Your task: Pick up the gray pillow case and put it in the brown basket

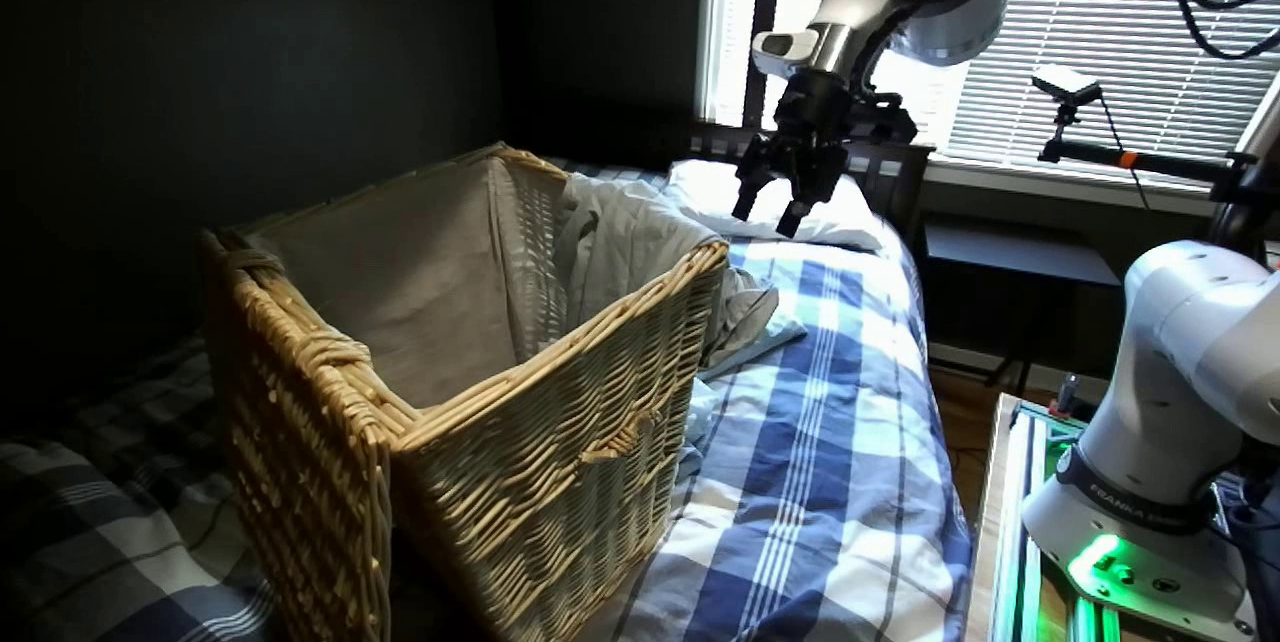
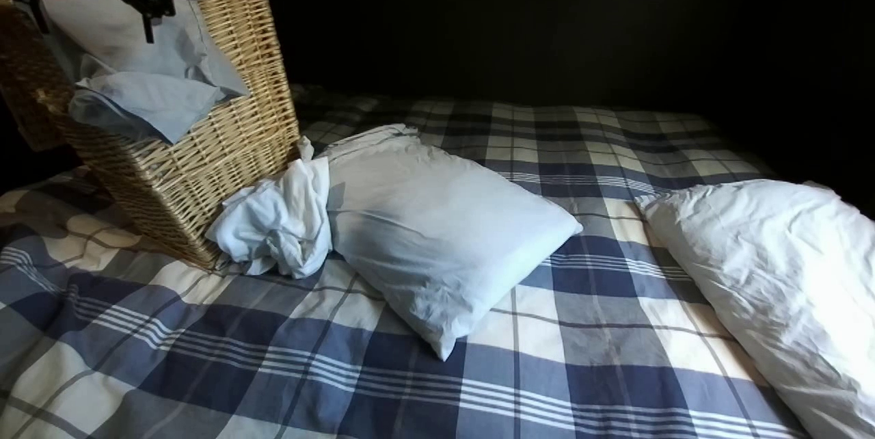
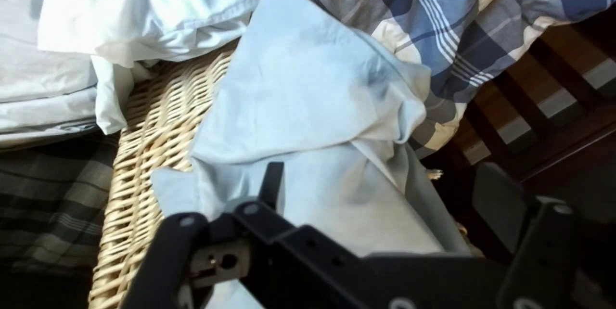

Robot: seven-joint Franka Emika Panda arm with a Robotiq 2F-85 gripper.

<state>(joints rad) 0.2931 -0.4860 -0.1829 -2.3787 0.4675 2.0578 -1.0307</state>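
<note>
the gray pillow case (image 3: 308, 87) is draped over the rim of the brown basket (image 1: 550, 492), part inside and part hanging on the outer wall. in the wrist view i read its long axis as running roughly bottom to top, with a narrow corner pointing to the top edge. in an exterior view the hanging end forms a corner that points down the wicker. the gripper (image 1: 766, 216) is positioned above the case and apart from it; jaws: released, spread wide.

surroundings: a crumpled white cloth (image 2: 280, 227) lies at the foot of the basket, just beside a pillow (image 2: 444, 220). a second pillow (image 2: 765, 275) lies well apart from the basket. basket, cloth and pillows rest on plaid bedding (image 2: 410, 384). the rim stands between the inner and outer portions of the case.

visibility limits: the basket floor is hidden from me behind the near wall. inside, i cannot determine where the case ends and the liner (image 1: 400, 272) begins. the gripper covers the lower part of the case in the wrist view. the second pillow is cut off in an exterior view.
</note>
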